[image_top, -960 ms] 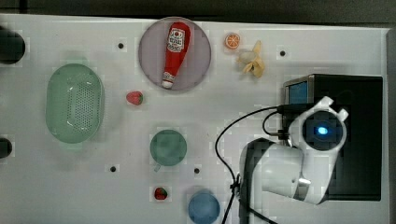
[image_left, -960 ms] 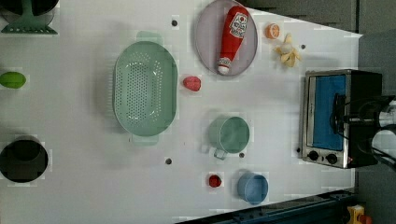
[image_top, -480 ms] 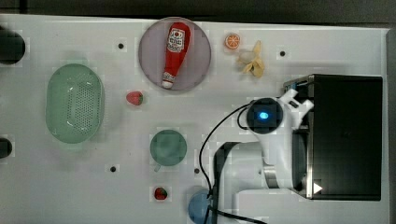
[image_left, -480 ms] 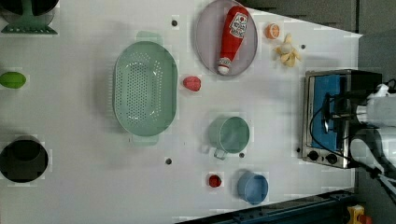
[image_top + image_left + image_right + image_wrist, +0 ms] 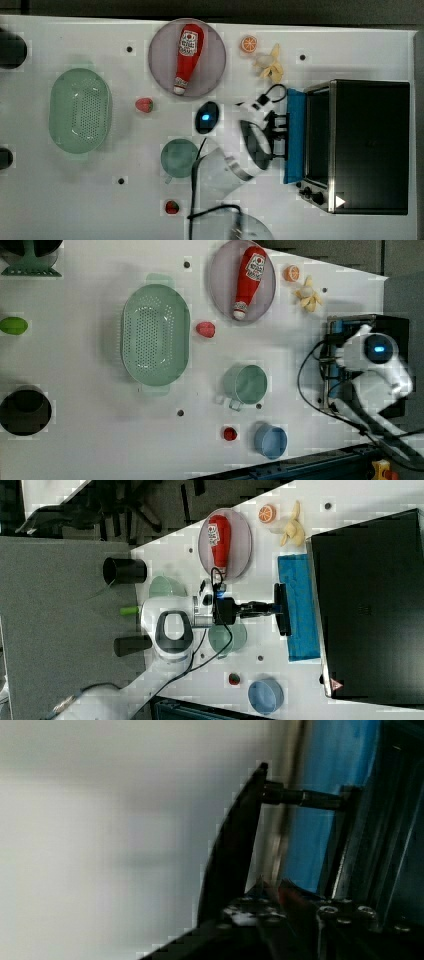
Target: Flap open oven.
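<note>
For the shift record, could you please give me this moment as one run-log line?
task: flap open oven | oven: door partly swung out | gripper: at door handle, grip unclear | phase: pulling door open

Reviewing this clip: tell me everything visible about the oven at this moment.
The oven is a large black box with a silver metal front frame, standing at the top view's right end of the white table. Its blue-tinted door hangs partly swung down and outward. The gripper is closed on the door's black bar handle. Small black knobs sit on the front panel beside the door. A white warning triangle marks its top.
</note>
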Robot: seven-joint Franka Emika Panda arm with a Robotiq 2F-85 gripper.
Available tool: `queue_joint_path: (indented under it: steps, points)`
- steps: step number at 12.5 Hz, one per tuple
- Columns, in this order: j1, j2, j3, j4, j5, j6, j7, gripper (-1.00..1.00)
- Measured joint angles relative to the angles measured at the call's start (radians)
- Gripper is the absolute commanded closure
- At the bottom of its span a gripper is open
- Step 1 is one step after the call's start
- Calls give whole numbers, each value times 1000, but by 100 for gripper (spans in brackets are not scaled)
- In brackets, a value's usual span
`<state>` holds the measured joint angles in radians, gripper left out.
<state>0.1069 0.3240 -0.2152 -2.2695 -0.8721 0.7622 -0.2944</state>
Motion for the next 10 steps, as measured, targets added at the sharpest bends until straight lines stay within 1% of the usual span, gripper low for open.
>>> queue_joint_path:
  steps: [3,6,7,10]
  points:
    - [76,109,33,4,-146,-39,243,65]
    - [135,234,43,33,-240,-91,427,65]
    - [153,270,41,47,-246,-98,463,65]
    - [181,337,37,86,-250,-130,503,65]
